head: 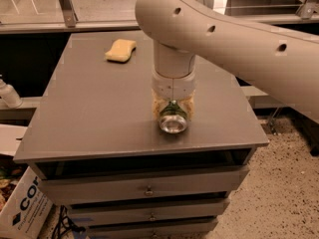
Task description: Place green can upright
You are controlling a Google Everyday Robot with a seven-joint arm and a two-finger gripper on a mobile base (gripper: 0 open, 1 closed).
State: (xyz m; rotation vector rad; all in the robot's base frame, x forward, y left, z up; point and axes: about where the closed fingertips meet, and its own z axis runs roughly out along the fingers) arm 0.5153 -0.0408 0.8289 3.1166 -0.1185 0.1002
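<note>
The green can point(173, 119) lies on its side near the front edge of the grey cabinet top point(94, 108), its silver end facing the camera and a strip of green showing on its upper rim. My gripper point(173, 109) comes straight down from the white arm. Its pale yellowish fingers point(157, 107) stand on either side of the can, shut on it. Most of the can's body is hidden behind its end and under my wrist.
A yellow sponge point(121, 50) lies at the back left of the cabinet top. Drawers point(144, 187) run below the front edge. A white bottle point(7, 93) stands off to the left, and a cardboard box point(22, 203) sits on the floor at lower left.
</note>
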